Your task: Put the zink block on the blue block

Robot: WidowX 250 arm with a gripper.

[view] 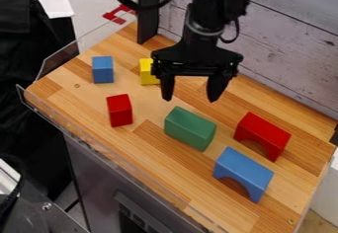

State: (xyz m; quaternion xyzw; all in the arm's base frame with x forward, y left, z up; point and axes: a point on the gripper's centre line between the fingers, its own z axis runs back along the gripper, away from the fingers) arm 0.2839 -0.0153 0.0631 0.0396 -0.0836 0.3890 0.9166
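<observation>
The gripper (190, 97) hangs open over the board's upper middle, nothing between its fingers, above and behind a green block (189, 128). A small blue block (103, 70) stands at the upper left. A larger blue arch block (244, 170) is at the lower right. Which block is the zink one, I cannot tell. All these blocks stand apart on the wooden surface (158, 165).
A red block (119, 110) stands left of the green one, and a red arch block (263, 134) sits behind the blue arch. Partly behind the gripper is a yellow block (147, 72). A plank wall (290, 44) bounds the back, a clear rim the left and front edges.
</observation>
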